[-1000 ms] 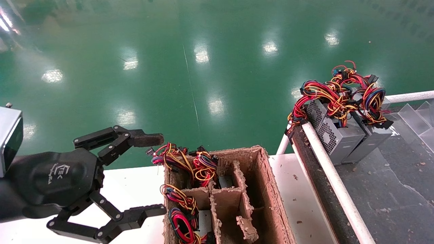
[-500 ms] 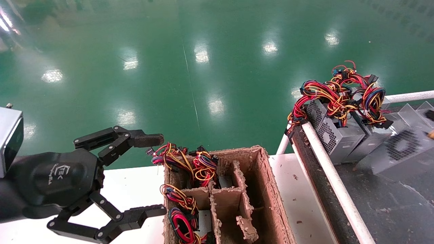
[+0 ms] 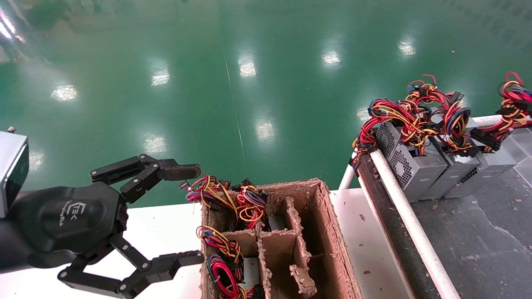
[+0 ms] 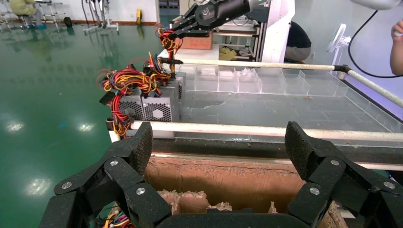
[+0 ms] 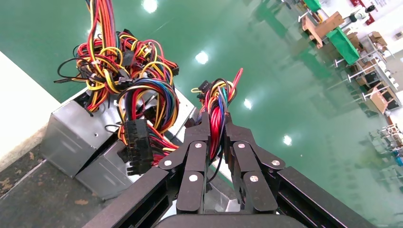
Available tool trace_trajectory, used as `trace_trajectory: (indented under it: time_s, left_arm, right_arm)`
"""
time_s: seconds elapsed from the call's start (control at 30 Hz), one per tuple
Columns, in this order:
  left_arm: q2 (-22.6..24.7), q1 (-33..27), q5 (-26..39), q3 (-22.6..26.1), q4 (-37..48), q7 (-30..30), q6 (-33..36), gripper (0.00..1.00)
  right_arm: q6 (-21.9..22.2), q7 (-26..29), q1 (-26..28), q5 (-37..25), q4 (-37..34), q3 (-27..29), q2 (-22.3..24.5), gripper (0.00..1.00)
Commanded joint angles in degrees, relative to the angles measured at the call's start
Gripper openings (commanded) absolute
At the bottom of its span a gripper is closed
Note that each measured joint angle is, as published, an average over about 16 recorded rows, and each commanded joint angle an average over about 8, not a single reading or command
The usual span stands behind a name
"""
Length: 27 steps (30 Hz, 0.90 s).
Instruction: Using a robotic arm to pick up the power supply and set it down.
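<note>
The power supply (image 3: 490, 169), a grey box with a vent grille, stands on the dark platform at the right, beside two like boxes. Its red, yellow and black wires (image 3: 513, 104) are drawn up toward the right edge of the head view. My right gripper (image 5: 217, 128) is shut on that wire bundle (image 5: 216, 107). The head view does not show this gripper, but the left wrist view shows it far off (image 4: 173, 33) above the row of boxes. My left gripper (image 3: 197, 214) hangs open and empty at the left, beside the brown tray (image 4: 237, 180).
The brown partitioned pulp tray (image 3: 324, 232) on the white table holds wire bundles (image 3: 224, 199) in its left compartments. A white rail (image 3: 407, 216) edges the dark platform. Two other power supplies (image 3: 411, 166) stand there with tangled wires. Clear plastic bins (image 4: 247, 80) lie beyond.
A third power supply has come in from the right and now stands next to the two on the platform, wires held up. The left arm has not moved.
</note>
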Motion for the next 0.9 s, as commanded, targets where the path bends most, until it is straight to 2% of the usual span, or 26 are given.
trace_trajectory:
  time_s: [0.03,0.1,0.33,0.37,0.7,0.9]
  left_arm:
    - [0.00,0.00,0.00,0.00,0.00,0.00,0.00,1.00]
    - [0.00,0.00,0.00,0.00,0.00,0.00,0.00,1.00]
    - [0.00,0.00,0.00,0.00,0.00,0.00,0.00,1.00]
    - [0.00,0.00,0.00,0.00,0.00,0.00,0.00,1.00]
    - [0.00,0.00,0.00,0.01,0.00,0.00,0.00,1.00]
    - [0.00,0.00,-0.01,0.01,0.00,0.00,0.00,1.00]
  right_arm:
    - [0.57,0.33,0.23,-0.70,0.31,-0.39,-0.81,0.00]
    - [0.19,0.87,1.41,-1.71,-0.09,-0.96,-1.69,0.05]
    - [-1.26,2.86,5.87,-4.57,-1.65,-2.34,-4.14,0.90]
    - [-1.40,3.06,6.34,-4.84,-1.76,-2.46,-4.35,0.99]
    - [-3.08,3.87,8.50,-5.96,-1.64,-3.15,-4.96,1.00]
    - [-5.58,4.99,9.21,-2.82,-2.05,-2.46,-5.06,1.00]
